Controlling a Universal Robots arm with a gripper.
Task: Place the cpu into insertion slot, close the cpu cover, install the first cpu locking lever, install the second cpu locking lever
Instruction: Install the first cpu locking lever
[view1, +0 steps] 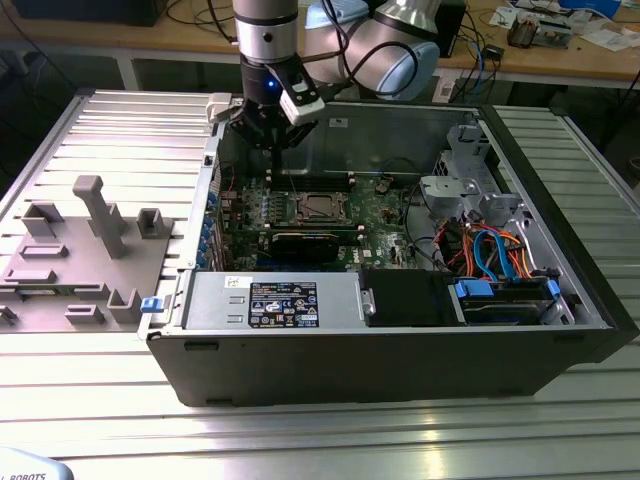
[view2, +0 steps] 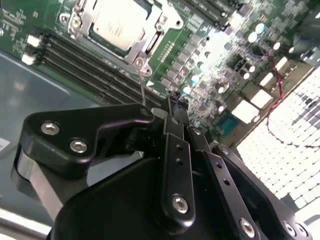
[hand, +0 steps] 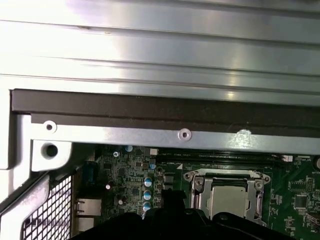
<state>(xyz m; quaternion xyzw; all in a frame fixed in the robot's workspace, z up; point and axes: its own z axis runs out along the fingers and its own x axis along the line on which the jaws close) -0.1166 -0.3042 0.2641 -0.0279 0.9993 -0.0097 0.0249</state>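
1. Second wrist view: the black metal end effector (view2: 172, 107) has its fingers drawn together to a point, apparently with nothing between them, above the green circuit board (view2: 220, 65).
2. Just beyond the tip lies the cpu (view2: 117, 22), a flat square chip with a dull silver-grey top, seated in the insertion slot.
3. Around it the cpu cover (view2: 150, 45), a thin silvery frame plate, looks closed down.
4. For the lever work, I judge a slow, straight descent best, keeping clear of the black memory slots (view2: 95, 70).
5. Exterior view: the end effector (view1: 275, 140) hangs over the open dark computer case (view1: 400, 350) on the ribbed metal counter (view1: 300, 440).
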